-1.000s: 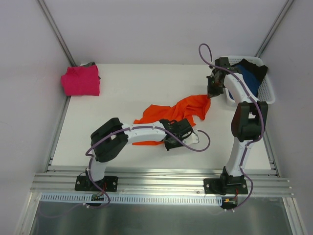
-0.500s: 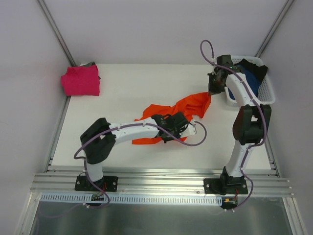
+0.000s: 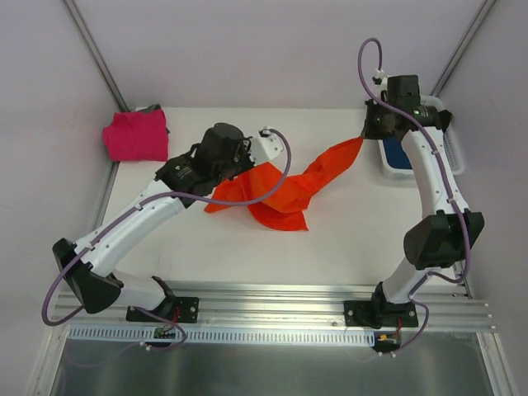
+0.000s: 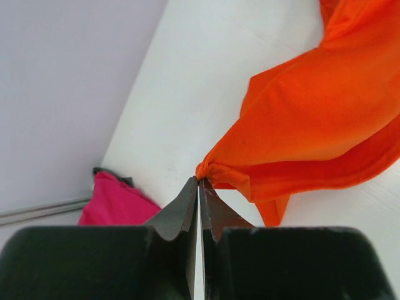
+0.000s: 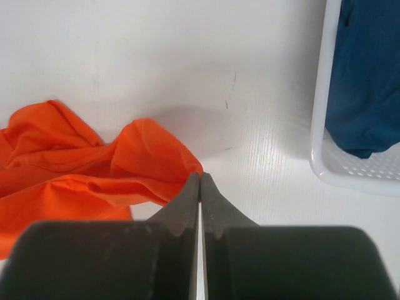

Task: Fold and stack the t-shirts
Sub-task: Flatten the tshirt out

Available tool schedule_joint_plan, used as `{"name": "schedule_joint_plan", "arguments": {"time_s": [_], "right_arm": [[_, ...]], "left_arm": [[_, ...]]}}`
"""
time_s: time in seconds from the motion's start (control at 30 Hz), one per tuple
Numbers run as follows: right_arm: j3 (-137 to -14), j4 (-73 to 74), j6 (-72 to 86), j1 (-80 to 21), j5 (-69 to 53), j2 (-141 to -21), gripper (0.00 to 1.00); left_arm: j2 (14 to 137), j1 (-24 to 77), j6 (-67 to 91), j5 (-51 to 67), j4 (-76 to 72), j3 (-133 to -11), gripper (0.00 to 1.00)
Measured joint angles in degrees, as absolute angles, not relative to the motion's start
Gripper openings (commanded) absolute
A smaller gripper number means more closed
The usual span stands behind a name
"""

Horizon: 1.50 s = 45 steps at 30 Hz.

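The orange t-shirt [image 3: 293,186] hangs stretched in the air between both grippers above the table middle. My left gripper [image 3: 247,163] is shut on one bunched corner of it [image 4: 215,169]. My right gripper [image 3: 365,134] is shut on the opposite corner [image 5: 159,159]. The magenta-pink t-shirt [image 3: 136,137] lies folded at the table's far left corner and shows in the left wrist view [image 4: 115,203]. The dark blue t-shirt [image 5: 369,81] lies in the white mesh basket [image 5: 325,144]. The black t-shirt is mostly hidden behind my right arm.
The white basket [image 3: 394,169] stands at the far right corner of the table, next to the right gripper. Grey walls close in the table on three sides. A metal rail runs along the near edge [image 3: 272,301].
Both arms have risen and pulled apart. The left gripper moved up and left with its corner, the right moved up and back, lifting the orange shirt off the table.
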<state>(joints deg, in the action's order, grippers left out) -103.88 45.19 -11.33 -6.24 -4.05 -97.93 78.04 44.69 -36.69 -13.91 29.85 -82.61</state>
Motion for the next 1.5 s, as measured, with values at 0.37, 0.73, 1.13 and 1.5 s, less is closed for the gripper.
{"name": "schedule_joint_plan", "arguments": {"time_s": [0.37, 0.73, 1.13, 1.5], "right_arm": [[-106.19, 44.62, -12.95, -7.57, -3.86, -83.53, 0.01], [-103.46, 45.63, -9.56, -6.22, -5.98, -68.36, 0.01], [-113.54, 46.54, -7.64, -4.95, -7.33, -60.12, 0.01], [-122.15, 43.99, -8.16, -4.80, -7.25, -72.14, 0.01]], "left_arm": [[71.42, 33.50, -42.98, -15.16, 29.06, -85.65, 0.00], [62.30, 29.63, -43.92, -15.18, 28.51, -88.75, 0.00], [54.63, 29.63, -44.95, -13.50, 27.44, -92.16, 0.00], [58.89, 29.63, -47.31, -14.04, 21.34, -88.03, 0.00]]}}
